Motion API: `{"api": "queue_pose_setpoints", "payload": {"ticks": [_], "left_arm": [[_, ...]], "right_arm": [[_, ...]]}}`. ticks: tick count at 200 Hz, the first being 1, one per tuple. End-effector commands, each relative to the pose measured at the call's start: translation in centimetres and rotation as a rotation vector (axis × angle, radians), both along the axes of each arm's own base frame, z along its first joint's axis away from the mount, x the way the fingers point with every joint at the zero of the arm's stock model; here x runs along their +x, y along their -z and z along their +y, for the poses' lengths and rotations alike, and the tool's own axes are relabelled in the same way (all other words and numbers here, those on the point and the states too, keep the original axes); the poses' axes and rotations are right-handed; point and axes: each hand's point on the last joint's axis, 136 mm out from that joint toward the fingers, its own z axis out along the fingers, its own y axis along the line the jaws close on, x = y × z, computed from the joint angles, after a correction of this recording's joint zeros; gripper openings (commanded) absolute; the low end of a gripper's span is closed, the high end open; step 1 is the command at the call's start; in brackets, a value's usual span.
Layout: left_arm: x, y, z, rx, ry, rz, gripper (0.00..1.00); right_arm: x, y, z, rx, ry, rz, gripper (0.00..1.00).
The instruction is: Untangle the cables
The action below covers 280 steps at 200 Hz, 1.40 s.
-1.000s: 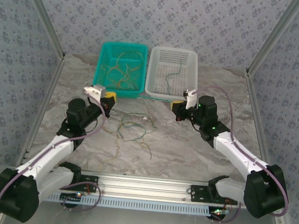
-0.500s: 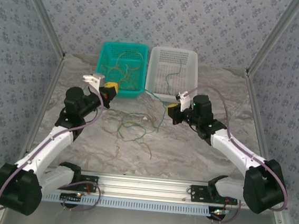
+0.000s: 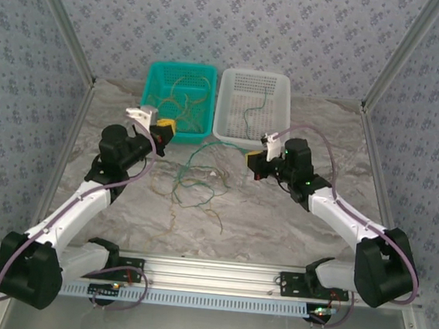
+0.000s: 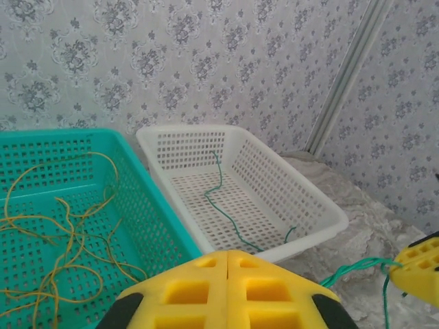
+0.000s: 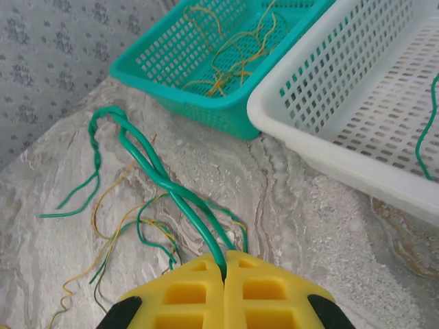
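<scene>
Marbled table [image 3: 260,227] carries a loose tangle of cables [image 3: 192,187] near its middle, right hand [image 5: 225,263] pinching a twisted green cable [image 5: 152,164], left hand [image 4: 227,256] closed tight.

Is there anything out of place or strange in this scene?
Yes. A tangle of green and yellow cables lies on the table, outside the teal basket and the white basket. The right gripper is shut on green cables that are twisted around each other.
</scene>
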Motion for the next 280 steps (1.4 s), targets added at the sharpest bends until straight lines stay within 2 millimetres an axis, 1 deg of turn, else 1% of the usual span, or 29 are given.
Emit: {"api": "queue_pose_setpoints", "payload": {"ticks": [1,4,10,14,36,50,56,59,83,87,93,131,158,183,187,194,198,207,216,224,227,236,247,271,275,280], "left_arm": [[-0.2,-1.1,0.3,0.000,-0.017,-0.059,0.00],[-0.2,-1.2,0.2,0.002,-0.014,-0.063,0.04],[-0.3,-1.1,0.0,0.011,-0.001,-0.069,0.19],[-0.5,-1.1,-0.1,0.019,0.012,-0.076,0.26],[-1.1,-0.6,-1.2,0.068,0.090,-0.092,0.45],[-1.6,-0.4,-2.0,0.089,0.148,-0.106,0.52],[-1.8,-0.3,-2.4,0.095,0.173,-0.109,0.61],[-1.9,-0.2,-2.5,0.099,0.182,-0.111,0.63],[-2.6,0.9,-3.9,0.154,0.250,-0.116,0.68],[-2.7,1.2,-4.0,0.162,0.258,-0.112,0.71],[-2.8,1.5,-4.2,0.169,0.274,-0.110,0.73],[-3.9,2.7,-6.1,0.200,0.379,-0.069,0.77],[-4.3,3.8,-6.9,0.222,0.423,-0.033,0.77],[-3.9,4.9,-6.7,0.249,0.404,-0.010,0.69],[-3.7,4.9,-6.6,0.251,0.396,-0.007,0.65],[-3.6,5.0,-6.6,0.254,0.396,-0.002,0.53],[-3.5,5.0,-6.6,0.256,0.397,-0.001,0.48],[-3.4,5.0,-6.6,0.258,0.400,0.008,0.43],[-3.4,4.9,-6.7,0.259,0.402,0.011,0.32],[-3.4,4.9,-6.7,0.257,0.404,0.014,0.29],[-3.4,4.8,-6.7,0.257,0.404,0.011,0.23],[-3.5,4.8,-6.7,0.256,0.408,0.008,0.00],[-3.5,4.8,-6.8,0.252,0.413,0.008,0.00],[-3.5,4.9,-7.0,0.250,0.424,0.018,0.00],[-3.4,5.0,-7.0,0.251,0.424,0.020,0.04],[-3.4,5.0,-7.0,0.253,0.422,0.024,0.15]], "right_arm": [[-0.3,-2.4,0.3,0.073,-0.010,-0.041,0.00],[-0.3,-2.5,0.3,0.070,-0.012,-0.043,0.00],[-0.4,-2.5,0.2,0.066,-0.012,-0.047,0.00],[-0.5,-2.5,0.1,0.065,-0.013,-0.052,0.00],[-0.7,-2.7,-0.2,0.046,-0.029,-0.059,0.00],[-0.9,-3.0,-0.5,0.048,-0.035,-0.064,0.00],[-0.8,-3.4,-0.7,0.054,-0.033,-0.069,0.00],[-0.8,-3.5,-0.7,0.056,-0.033,-0.067,0.00],[-1.5,-4.3,-0.7,0.058,-0.072,-0.068,0.00],[-1.6,-4.5,-0.7,0.057,-0.076,-0.072,0.00],[-1.6,-4.7,-0.8,0.056,-0.072,-0.075,0.00],[-1.8,-5.8,-1.7,0.042,-0.037,-0.090,0.00],[-2.2,-6.8,-2.3,0.034,-0.025,-0.117,0.00],[-2.6,-7.6,-2.9,0.033,-0.030,-0.129,0.00],[-2.7,-7.7,-2.9,0.030,-0.034,-0.132,0.00],[-2.9,-7.9,-3.0,0.026,-0.037,-0.134,0.00],[-3.0,-7.9,-3.1,0.022,-0.038,-0.134,0.00],[-3.1,-8.1,-3.4,0.016,-0.029,-0.140,0.00],[-3.1,-8.1,-3.8,0.010,-0.015,-0.140,0.00],[-3.1,-8.1,-4.2,0.005,-0.003,-0.144,0.00],[-3.1,-8.2,-4.4,0.004,0.002,-0.146,0.00],[-3.0,-8.2,-4.9,0.000,0.022,-0.145,0.00],[-2.9,-8.3,-5.5,0.004,0.040,-0.147,0.00],[-3.1,-8.7,-5.9,0.019,0.052,-0.156,0.00],[-3.1,-8.7,-5.9,0.020,0.051,-0.157,0.00],[-3.1,-8.8,-6.0,0.020,0.053,-0.158,0.00]]}}
